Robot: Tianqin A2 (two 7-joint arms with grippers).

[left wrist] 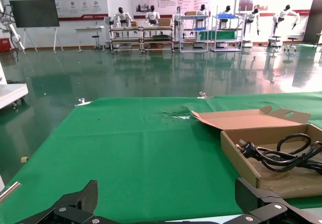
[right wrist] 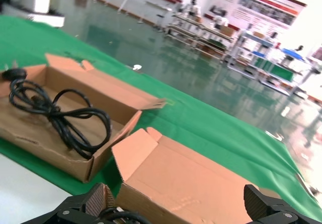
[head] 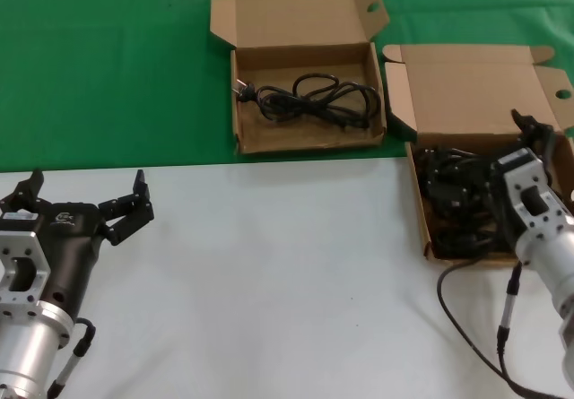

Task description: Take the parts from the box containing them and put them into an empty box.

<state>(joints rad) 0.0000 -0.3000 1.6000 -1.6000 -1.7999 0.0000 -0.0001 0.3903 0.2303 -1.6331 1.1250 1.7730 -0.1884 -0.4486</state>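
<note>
Right pincer [head: 513, 161]: lowered into the source box [head: 480, 90] at the table's [head: 269, 264] right edge, over the heap of black cords [head: 453, 193]. In the right wrist view its fingers [right wrist: 100, 201] stand wide apart, and a loop of cord shows low between them. No cord is clamped yet, as far as can be seen.

Target box [head: 305, 143]: on the green cloth [head: 108, 67] beyond the table, just beside the source box on the left. It already holds one looped cord [head: 309, 99].

Left pincer [head: 85, 197]: parked over the table's near left, fingers spread, holding nothing.

Judgement: the step in hand is a pick from the heap. The cords lie tangled, so the pincer should close on a bunched part of one bundle, not a single stray strand, or a neighbour may be dragged along. The lift should go straight up until the plug ends clear the box wall. The raised lid behind is close; the carry towards the target box should start only after full clearance.
</note>
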